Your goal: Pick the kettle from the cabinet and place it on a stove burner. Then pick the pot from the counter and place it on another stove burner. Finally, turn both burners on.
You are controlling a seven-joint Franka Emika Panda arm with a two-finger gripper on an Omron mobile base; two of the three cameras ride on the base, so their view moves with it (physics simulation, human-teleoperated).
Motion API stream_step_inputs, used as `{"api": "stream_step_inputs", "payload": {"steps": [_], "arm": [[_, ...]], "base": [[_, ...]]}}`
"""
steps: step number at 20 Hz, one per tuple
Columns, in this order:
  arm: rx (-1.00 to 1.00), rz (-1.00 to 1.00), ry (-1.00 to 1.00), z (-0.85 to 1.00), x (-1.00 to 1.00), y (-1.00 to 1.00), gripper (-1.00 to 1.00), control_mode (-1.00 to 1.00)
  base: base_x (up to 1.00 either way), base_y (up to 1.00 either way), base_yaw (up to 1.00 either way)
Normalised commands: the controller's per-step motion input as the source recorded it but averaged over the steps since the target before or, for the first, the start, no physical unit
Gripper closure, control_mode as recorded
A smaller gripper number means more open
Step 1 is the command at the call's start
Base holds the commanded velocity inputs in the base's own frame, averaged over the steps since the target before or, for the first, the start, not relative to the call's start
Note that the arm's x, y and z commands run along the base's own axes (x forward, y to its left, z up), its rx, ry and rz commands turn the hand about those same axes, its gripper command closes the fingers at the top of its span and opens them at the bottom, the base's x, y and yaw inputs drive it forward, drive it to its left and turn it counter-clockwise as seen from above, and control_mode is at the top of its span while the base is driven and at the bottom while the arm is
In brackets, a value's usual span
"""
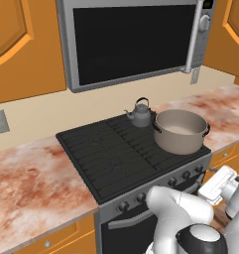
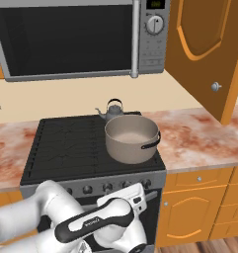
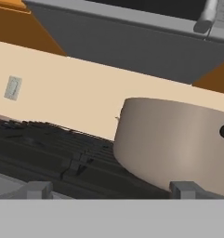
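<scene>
A: Left base view: the kettle (image 1: 140,113) sits on the back right of the stove burners (image 1: 111,151), the pot (image 1: 181,130) touching or just beside it at its four o'clock, on the front right grate.

B: Right base view, same pair: pot (image 2: 132,138) front right on the burners (image 2: 71,143), kettle (image 2: 112,110) peeking out at its eleven o'clock. Marbled tabletop (image 2: 199,138) at three o'clock, and a microwave (image 2: 81,37) overhead.

A: Hand view: pincer (image 3: 111,189) released, fingertips (image 3: 38,189) wide apart, pot (image 3: 176,142) wall looming at two o'clock over the grate.

Kettle (image 2: 112,109) base behind pot (image 2: 132,138)
</scene>
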Motion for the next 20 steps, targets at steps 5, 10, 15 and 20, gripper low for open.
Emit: {"api": "stream_step_inputs", "payload": {"steps": [5, 10, 15, 20], "arm": [[0.03, 0.0, 0.0, -0.2, 0.01, 0.0, -1.0, -1.0], [0.0, 0.0, 0.0, -0.12, 0.02, -0.03, -1.0, -1.0], [0.0, 0.0, 0.0, -0.12, 0.04, -0.14, -1.0, -1.0], [0.0, 0.0, 0.0, -0.1, 0.13, -0.14, -1.0, -1.0]], "base": [[0.0, 0.0, 0.0], [0.0, 0.0, 0.0], [0.0, 0.0, 0.0], [0.0, 0.0, 0.0]]}}
